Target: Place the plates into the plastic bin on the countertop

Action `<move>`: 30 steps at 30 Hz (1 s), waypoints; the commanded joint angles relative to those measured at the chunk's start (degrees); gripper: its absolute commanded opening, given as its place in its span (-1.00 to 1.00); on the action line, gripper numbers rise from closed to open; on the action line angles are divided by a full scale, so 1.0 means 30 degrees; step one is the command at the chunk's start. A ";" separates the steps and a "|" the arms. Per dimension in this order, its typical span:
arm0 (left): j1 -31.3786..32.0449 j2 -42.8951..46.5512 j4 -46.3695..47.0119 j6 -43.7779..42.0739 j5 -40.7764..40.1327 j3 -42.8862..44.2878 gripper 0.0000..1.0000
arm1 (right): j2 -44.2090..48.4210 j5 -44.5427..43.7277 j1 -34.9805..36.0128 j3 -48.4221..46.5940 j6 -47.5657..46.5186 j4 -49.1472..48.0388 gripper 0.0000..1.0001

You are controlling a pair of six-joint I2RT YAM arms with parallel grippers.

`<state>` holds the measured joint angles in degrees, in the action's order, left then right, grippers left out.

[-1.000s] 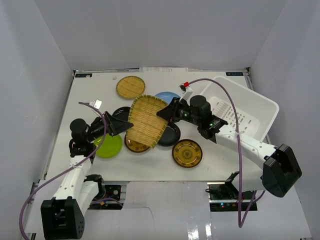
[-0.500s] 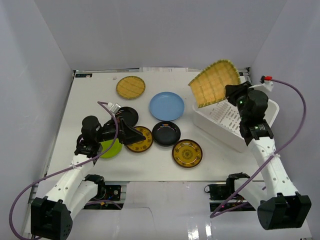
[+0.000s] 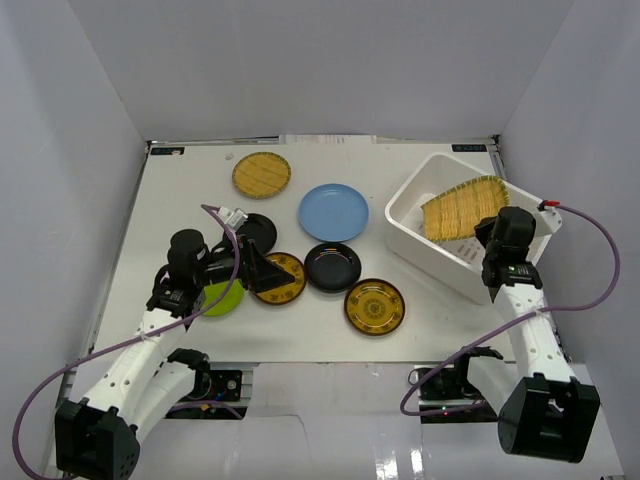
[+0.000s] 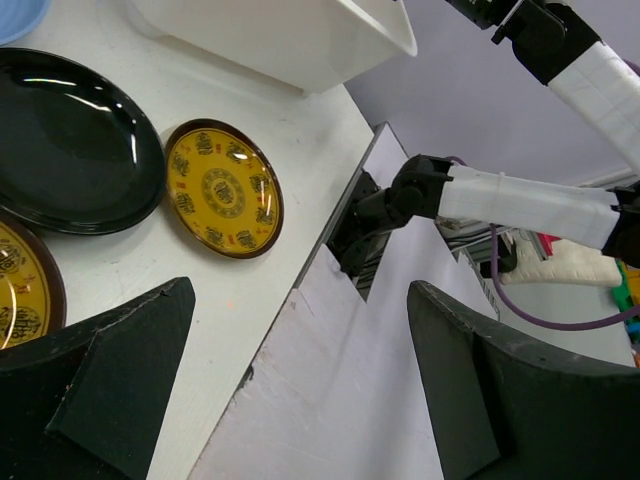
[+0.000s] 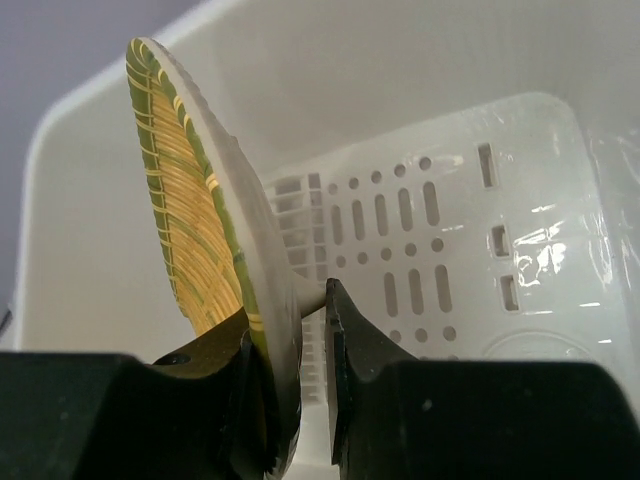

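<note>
A large tan woven plate [image 3: 462, 210] stands tilted inside the white plastic bin [image 3: 415, 232] at the right, my right gripper [image 3: 488, 232] shut on its rim. In the right wrist view the plate [image 5: 185, 230] sits on edge between the jaws of that gripper [image 5: 300, 385], above the bin's slotted floor [image 5: 450, 210]. My left gripper [image 3: 262, 272] is open over an amber plate [image 3: 283, 285], holding nothing. On the countertop [image 3: 180, 200] lie a small tan woven plate [image 3: 262, 174], a light blue plate [image 3: 333, 211], two black plates [image 3: 333, 266] [image 3: 260, 228], a lime green plate [image 3: 222, 298] and another amber plate [image 3: 374, 306].
The left wrist view looks past the left gripper [image 4: 300, 400], open, to a black plate [image 4: 70, 130], an amber plate [image 4: 222, 188], the bin's outer wall [image 4: 290, 35] and the countertop's front edge [image 4: 335, 215]. Grey walls enclose the table.
My right arm carried the large woven plate from above the middle of the table to the right and lowered it into the bin. The left gripper let go of it and opened wide.
</note>
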<state>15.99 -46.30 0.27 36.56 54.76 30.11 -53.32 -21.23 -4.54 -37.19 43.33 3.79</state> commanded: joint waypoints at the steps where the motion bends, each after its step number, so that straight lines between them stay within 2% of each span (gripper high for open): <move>1: 0.0090 0.0288 -0.1175 -0.0935 -0.1055 0.0716 0.96 | -0.1554 0.0395 -0.0070 0.0092 0.0820 -0.1498 -0.84; 5: 0.0032 0.0113 -0.1496 -0.1110 -0.1962 0.1007 0.96 | -0.3346 0.1480 -0.0070 -0.0201 0.0469 -0.1469 -0.78; 7: 0.0061 -0.0034 -0.1819 -0.1228 -0.2519 0.1242 0.96 | -0.3932 0.1686 -0.0070 -0.0289 0.0323 -0.1469 -0.64; 8: 0.0061 -0.0092 -0.1907 -0.1141 -0.3218 0.1359 0.96 | -0.4052 0.1774 -0.0070 -0.0289 0.0264 -0.1469 -0.51; 9: 0.0061 -0.0209 -0.2052 -0.0995 -0.3602 0.1506 0.96 | -0.4140 0.1804 -0.0070 -0.0289 0.0147 -0.1469 -0.09; 12: 0.0061 -0.0998 -0.1996 -0.0614 -0.4132 0.1798 0.96 | -0.4229 0.1689 -0.0070 -0.0552 -0.0701 -0.1294 0.75; 14: 0.0032 -0.1790 -0.1995 -0.0292 -0.4395 0.1946 0.96 | -0.3822 0.0931 -0.0070 -0.0728 -0.1373 -0.0800 0.89; 17: 0.0032 -0.2844 -0.1761 0.0499 -0.5594 0.2268 0.96 | -0.2738 0.0022 -0.0041 -0.0845 -0.2485 -0.0298 0.96; 20: 0.0061 -0.4103 -0.1353 0.1319 -0.7410 0.2678 0.96 | -0.1361 -0.0071 -0.0070 -0.0992 -0.3336 0.0054 0.89; 22: 0.0090 -0.4864 -0.1030 0.1905 -0.8582 0.3086 0.96 | -0.0484 0.0279 -0.0070 -0.1108 -0.3631 0.0171 0.80; 26: 0.0090 -0.6944 -0.0473 0.2374 -1.0750 0.3966 0.96 | 0.0194 0.2006 -0.0041 -0.1665 -0.4393 0.0960 0.80; 30: 0.0003 -0.9024 -0.0355 0.2668 -1.3590 0.5429 0.83 | 0.1482 0.2623 -0.0041 -0.1052 -0.4629 0.1342 0.80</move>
<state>15.99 -71.33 -2.72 43.16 22.63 42.24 -51.16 -15.59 -4.54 -39.97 31.66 6.61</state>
